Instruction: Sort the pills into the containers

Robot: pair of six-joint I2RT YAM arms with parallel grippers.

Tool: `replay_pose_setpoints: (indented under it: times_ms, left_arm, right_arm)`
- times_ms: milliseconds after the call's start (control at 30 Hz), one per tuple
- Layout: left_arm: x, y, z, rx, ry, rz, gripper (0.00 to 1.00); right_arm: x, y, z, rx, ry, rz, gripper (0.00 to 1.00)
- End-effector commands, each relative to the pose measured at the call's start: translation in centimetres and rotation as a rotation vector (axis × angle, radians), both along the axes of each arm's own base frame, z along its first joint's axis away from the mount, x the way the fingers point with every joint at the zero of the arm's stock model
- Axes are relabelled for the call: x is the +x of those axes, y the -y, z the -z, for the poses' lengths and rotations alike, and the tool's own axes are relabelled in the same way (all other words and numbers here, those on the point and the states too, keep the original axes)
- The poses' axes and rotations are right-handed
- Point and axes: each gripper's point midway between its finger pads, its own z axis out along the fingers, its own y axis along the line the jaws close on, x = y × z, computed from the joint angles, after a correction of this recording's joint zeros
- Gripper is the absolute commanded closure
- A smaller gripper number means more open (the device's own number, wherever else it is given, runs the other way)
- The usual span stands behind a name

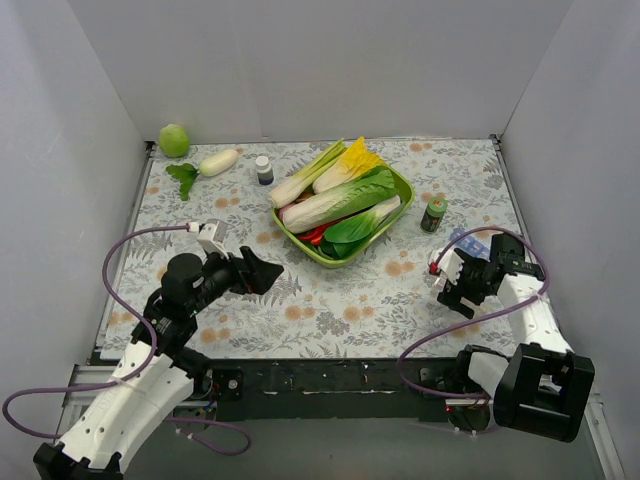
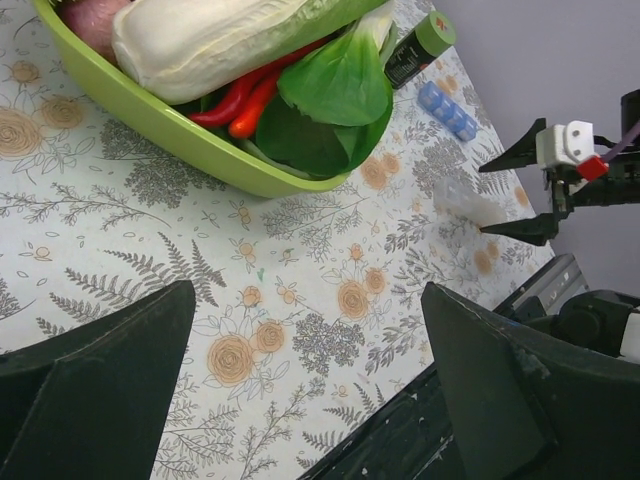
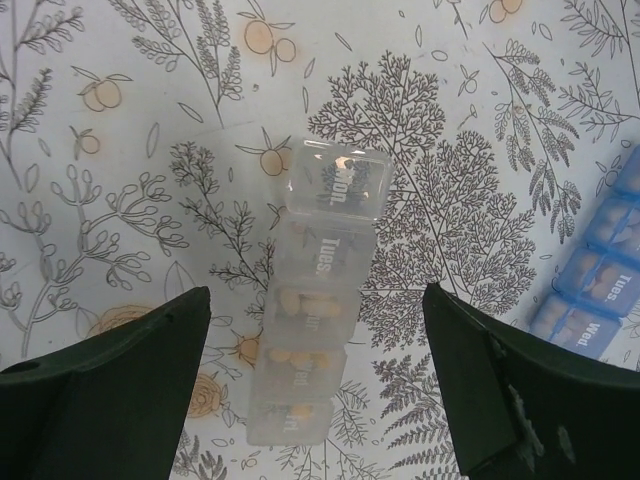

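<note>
The clear pill-organizer strip (image 3: pixel 312 330) lies flat on the floral cloth, with day labels on its lids. Tan pills show inside its lower compartments. A faint clear flap beside the "Mon." end may be an open lid. My right gripper (image 3: pixel 315 400) is open, its dark fingers (image 3: pixel 110 390) either side of the strip and above it, touching nothing. In the top view the right gripper (image 1: pixel 450 280) is at the right of the table. The strip shows faintly in the left wrist view (image 2: pixel 470 205). My left gripper (image 1: pixel 262 272) is open and empty over bare cloth (image 2: pixel 310 400).
A blue compartment strip (image 3: pixel 600 270) (image 1: pixel 468 243) lies right of the clear one. A small green bottle (image 1: pixel 433 213) stands beyond it. A green tray (image 1: pixel 400 185) of vegetables sits mid-table. A small white-capped dark bottle (image 1: pixel 264 169), a white radish (image 1: pixel 218 162) and a green ball (image 1: pixel 174 139) are at the back left.
</note>
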Motion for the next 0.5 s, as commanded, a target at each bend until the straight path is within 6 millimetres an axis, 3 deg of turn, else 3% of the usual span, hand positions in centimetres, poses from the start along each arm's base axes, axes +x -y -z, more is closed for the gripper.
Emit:
replay_pose_setpoints:
  times_ms: [0, 300, 467]
  left_arm:
    - [-0.6, 0.7, -0.6, -0.026, 0.039, 0.057, 0.02]
    - [-2.4, 2.6, -0.6, -0.050, 0.136, 0.241, 0.02]
    - [-3.1, 3.8, -0.6, -0.055, 0.184, 0.352, 0.02]
  right_arm:
    - [2.1, 1.7, 0.9, -0.073, 0.053, 0.040, 0.07]
    - [0.4, 0.2, 3.5, -0.034, -0.057, -0.061, 0.35]
    - [-1.0, -3.3, 3.4, 0.023, -0.088, -0.194, 0.60]
